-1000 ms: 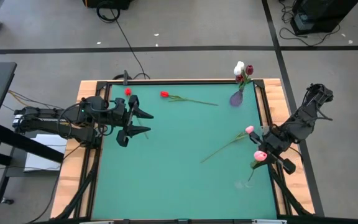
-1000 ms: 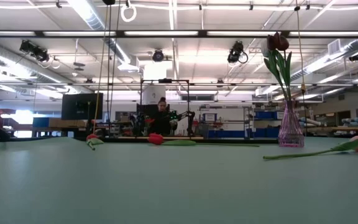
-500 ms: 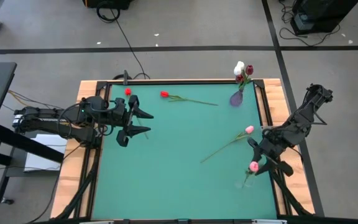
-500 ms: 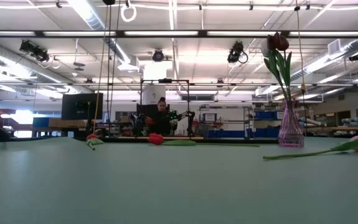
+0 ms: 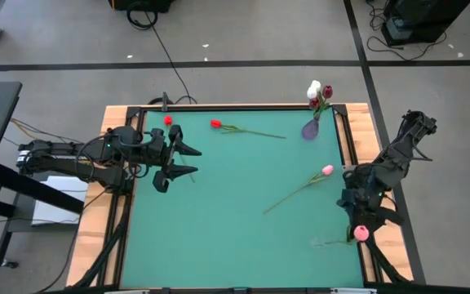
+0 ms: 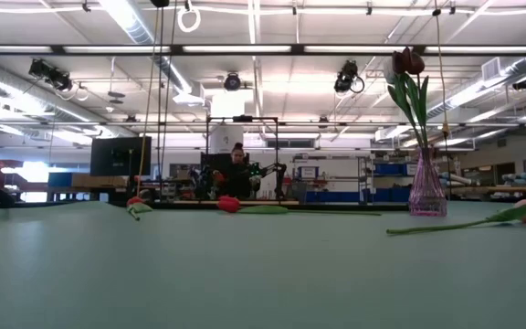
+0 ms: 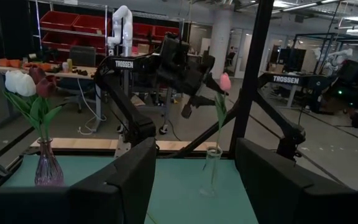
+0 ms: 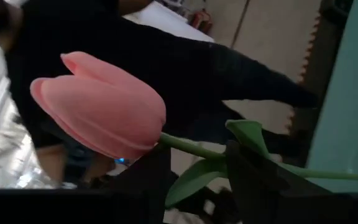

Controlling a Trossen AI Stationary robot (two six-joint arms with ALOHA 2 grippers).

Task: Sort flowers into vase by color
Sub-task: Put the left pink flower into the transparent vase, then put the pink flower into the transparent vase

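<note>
My right gripper [image 5: 360, 219] is part open around a pink tulip [image 5: 361, 233] at the table's near right. The tulip's stem runs down into a narrow clear vase [image 7: 211, 171]. A purple vase [image 5: 310, 129] at the far right holds white and dark red tulips [image 5: 317, 91]. Another pink tulip [image 5: 327, 170] lies flat on the green mat. A red tulip [image 5: 216, 124] lies near the far edge, and another red one [image 5: 168, 121] lies at the far left. My left gripper [image 5: 188, 161] is open and empty, above the mat's left side. My right gripper has the pink tulip's thin green stem [image 8: 194, 150] between its two fingers, just below the bud and by a leaf [image 8: 247, 134]. The fingers lie across the stem. The tulip stands nearly upright, bud up [image 7: 225, 81], with its lower stem [image 7: 214, 146] inside the clear vase.
A raised black frame and wooden border [image 5: 345, 139] edge the mat. The mat's middle and near left [image 5: 210, 237] are bare. A person [image 6: 237, 169] stands far behind the table in the low view.
My right gripper has moved toward the table's near edge and turned, and has opened partway around the pink tulip. The bud has swung toward the near right corner, while the stem's lower end has stayed at the clear vase.
</note>
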